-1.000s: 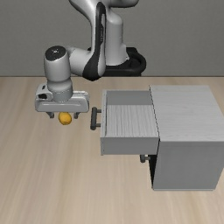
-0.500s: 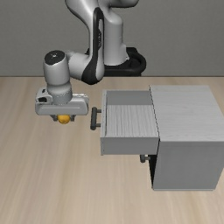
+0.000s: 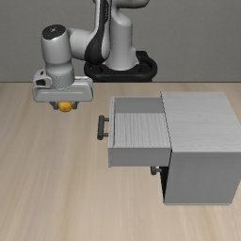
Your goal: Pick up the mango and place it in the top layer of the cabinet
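A small yellow-orange mango (image 3: pixel 64 106) hangs under my gripper (image 3: pixel 63 104), lifted clear of the wooden table and held from two sides. The gripper head sits at the exterior view's left, well to the left of the grey cabinet (image 3: pixel 198 141). The cabinet's top drawer (image 3: pixel 139 132) is pulled out toward the left, with its dark handle (image 3: pixel 102 126) at the front. The mango is above and to the left of that handle.
The arm's black base (image 3: pixel 122 66) stands at the back centre. A small knob of a lower drawer (image 3: pixel 154 170) pokes out beneath the open drawer. Bare wooden table (image 3: pixel 56 188) stretches across the left and front.
The gripper has risen with the mango, from table level beside the drawer handle to a higher spot, drifting slightly back.
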